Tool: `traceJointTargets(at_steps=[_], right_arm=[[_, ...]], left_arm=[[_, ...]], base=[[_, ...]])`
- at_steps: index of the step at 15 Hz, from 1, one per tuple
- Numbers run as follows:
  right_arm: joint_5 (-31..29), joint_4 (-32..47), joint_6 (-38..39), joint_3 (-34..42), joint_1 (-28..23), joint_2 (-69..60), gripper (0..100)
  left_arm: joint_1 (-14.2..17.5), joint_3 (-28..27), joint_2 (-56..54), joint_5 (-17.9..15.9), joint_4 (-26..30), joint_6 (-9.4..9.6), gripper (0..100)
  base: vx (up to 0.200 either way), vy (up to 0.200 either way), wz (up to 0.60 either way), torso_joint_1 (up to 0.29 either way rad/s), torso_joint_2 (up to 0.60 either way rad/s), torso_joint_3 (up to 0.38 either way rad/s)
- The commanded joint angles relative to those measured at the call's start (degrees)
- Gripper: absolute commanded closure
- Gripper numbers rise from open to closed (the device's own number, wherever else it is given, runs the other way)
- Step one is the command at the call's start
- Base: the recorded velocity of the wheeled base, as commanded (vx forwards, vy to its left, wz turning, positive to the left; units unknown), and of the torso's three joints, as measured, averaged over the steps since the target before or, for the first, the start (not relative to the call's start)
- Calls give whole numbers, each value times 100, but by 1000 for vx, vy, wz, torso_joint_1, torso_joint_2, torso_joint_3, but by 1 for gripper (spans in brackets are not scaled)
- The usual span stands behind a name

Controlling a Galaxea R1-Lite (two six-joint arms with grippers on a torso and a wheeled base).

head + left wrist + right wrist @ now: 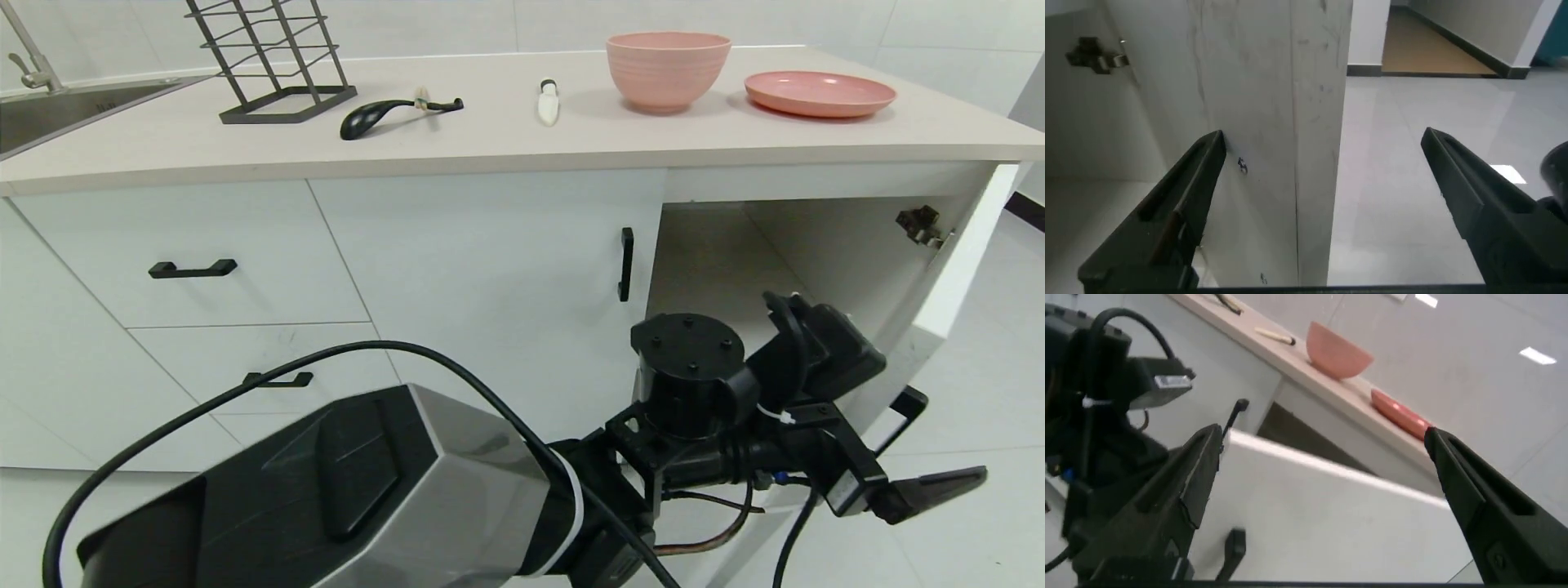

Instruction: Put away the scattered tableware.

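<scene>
On the beige countertop [506, 143] lie a black spoon [384, 113] and a small white spoon [548, 102]. A pink bowl [667, 69] [1337, 349] stands beside a flat pink plate [819, 92] [1400, 413] at the right. My left gripper [918, 457] [1323, 137] is low at the open cabinet door [963, 269] [1266, 122]. It is open, one finger on each side of the door's edge. My right gripper [1323, 434] is open and holds nothing, out beyond the door's outer face [1331, 514].
A black wire rack [273, 61] stands at the counter's back left beside a steel sink [57, 110]. Below are closed drawers with black handles [193, 268]. The open compartment [735, 261] shows a hinge [921, 224]. The door's black handle [1235, 416] faces outward.
</scene>
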Motion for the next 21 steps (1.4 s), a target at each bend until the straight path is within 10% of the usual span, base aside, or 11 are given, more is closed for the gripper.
traceJointTargets(at_steps=[1,10,16,19,21], right_arm=[[2,-6,-5,-219,3,-154,0],[2,-15,-5,-579,3,-347,0],[2,-15,-14,-948,38,-488,0],[2,-15,-23,-1045,47,-576,0],[2,-6,-32,-1010,47,-584,0]], left_arm=[[-200,-4,-26,80,0,-10,0],[-851,-769,616,317,-26,-318,0],[-1659,-2263,1855,598,-246,-783,0],[-1431,-1621,1653,607,-738,-836,0],[-1088,101,756,607,-1441,-871,0]], base=[[0,0,0,0,0,0],[0,0,0,0,0,0],[0,0,0,0,0,0],[0,0,0,0,0,0],[0,0,0,0,0,0]])
